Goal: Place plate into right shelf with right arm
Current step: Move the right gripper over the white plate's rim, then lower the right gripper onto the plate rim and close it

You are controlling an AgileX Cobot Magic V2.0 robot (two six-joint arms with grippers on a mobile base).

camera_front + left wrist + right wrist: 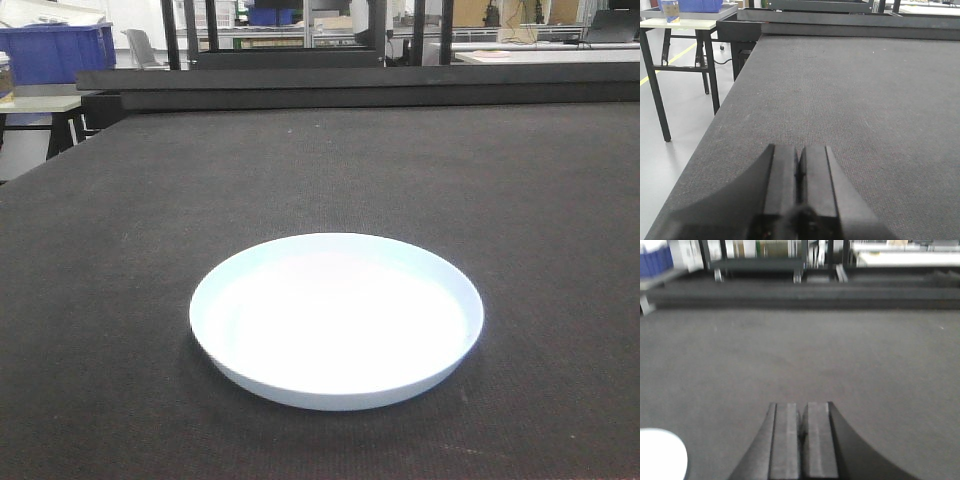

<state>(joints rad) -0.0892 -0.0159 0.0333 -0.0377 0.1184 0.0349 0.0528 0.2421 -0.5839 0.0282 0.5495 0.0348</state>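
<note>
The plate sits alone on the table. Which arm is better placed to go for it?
Right. The plate shows at the lower left of the right wrist view, near the shut right gripper. The left gripper, also shut, faces only bare table.

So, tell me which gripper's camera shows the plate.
The right gripper: its view has the plate at lower left. The left gripper sees none.
</note>
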